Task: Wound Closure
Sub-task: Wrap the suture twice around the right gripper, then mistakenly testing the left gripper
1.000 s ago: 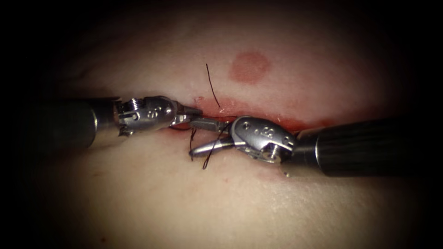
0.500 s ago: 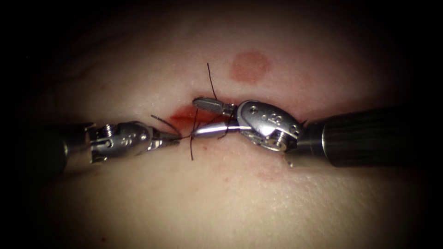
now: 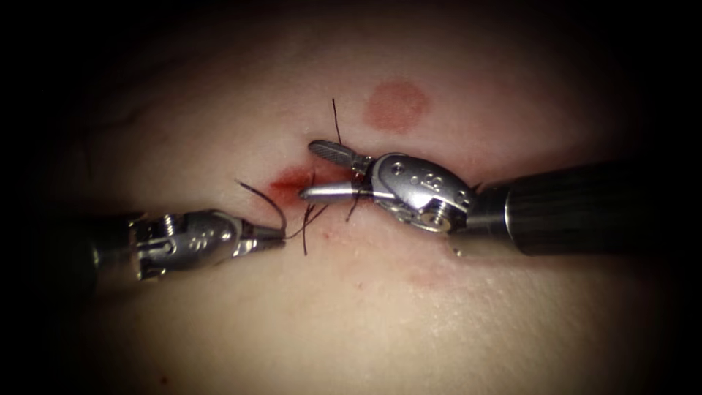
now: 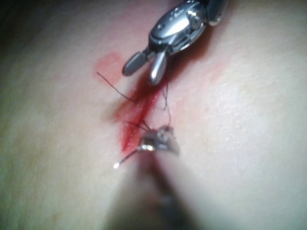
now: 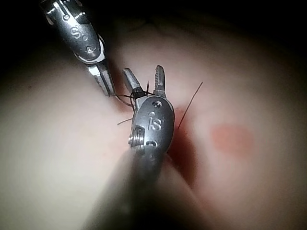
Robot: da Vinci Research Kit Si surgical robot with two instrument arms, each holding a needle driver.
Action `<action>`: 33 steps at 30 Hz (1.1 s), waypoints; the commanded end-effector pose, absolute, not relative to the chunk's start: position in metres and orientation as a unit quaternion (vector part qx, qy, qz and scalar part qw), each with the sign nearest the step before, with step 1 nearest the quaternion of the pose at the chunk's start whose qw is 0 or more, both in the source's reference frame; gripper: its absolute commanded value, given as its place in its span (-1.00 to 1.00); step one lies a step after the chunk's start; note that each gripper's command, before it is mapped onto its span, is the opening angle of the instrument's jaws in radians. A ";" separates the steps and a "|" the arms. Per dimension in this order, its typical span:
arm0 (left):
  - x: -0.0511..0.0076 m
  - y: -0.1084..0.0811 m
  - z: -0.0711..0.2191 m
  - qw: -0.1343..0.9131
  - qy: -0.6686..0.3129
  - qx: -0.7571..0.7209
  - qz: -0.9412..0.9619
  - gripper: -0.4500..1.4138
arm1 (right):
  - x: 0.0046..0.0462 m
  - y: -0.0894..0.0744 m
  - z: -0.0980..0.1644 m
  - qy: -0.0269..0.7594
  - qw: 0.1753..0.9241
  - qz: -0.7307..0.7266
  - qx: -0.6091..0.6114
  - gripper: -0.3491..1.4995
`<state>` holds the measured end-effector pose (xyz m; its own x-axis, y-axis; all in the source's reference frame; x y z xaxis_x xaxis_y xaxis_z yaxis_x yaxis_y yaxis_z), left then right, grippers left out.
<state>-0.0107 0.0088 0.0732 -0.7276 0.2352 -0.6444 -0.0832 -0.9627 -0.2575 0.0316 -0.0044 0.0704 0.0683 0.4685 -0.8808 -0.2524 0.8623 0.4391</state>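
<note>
Dark thread (image 3: 272, 201) is pinched in the left tool (image 3: 274, 232), whose jaws are closed tight on it. This tool lies low and nearly flat, coming in from the left, with its tip just below the left end of the cut (image 3: 292, 179). From the tip the needle curves up in a small arc and the thread runs to the right, to a little bunch of strands (image 3: 308, 216) at the cut.

The right tool (image 3: 322, 172) comes in from the right, tilted a bit upward toward its tip. Its jaws are spread wide like a V, one above the cut and one lying over it, and they hold nothing. Thread crosses near the base of the jaws.

One thin end of thread (image 3: 336, 121) sticks straight up on the tissue (image 3: 351, 314), above the upper jaw. Red fluid (image 3: 289, 183) sits at the cut between the two tips. A round red mark (image 3: 395, 105) lies on the tissue farther up and to the right.

In the left wrist view a thin bright bit (image 4: 125, 159) pokes out beside the left tool (image 4: 158, 143); it is the needle.
</note>
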 end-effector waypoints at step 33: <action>-0.0106 0.012 0.066 0.076 -0.105 -0.369 0.921 -0.89 | 0.0335 -0.005 0.073 0.562 0.793 0.212 0.100 0.18</action>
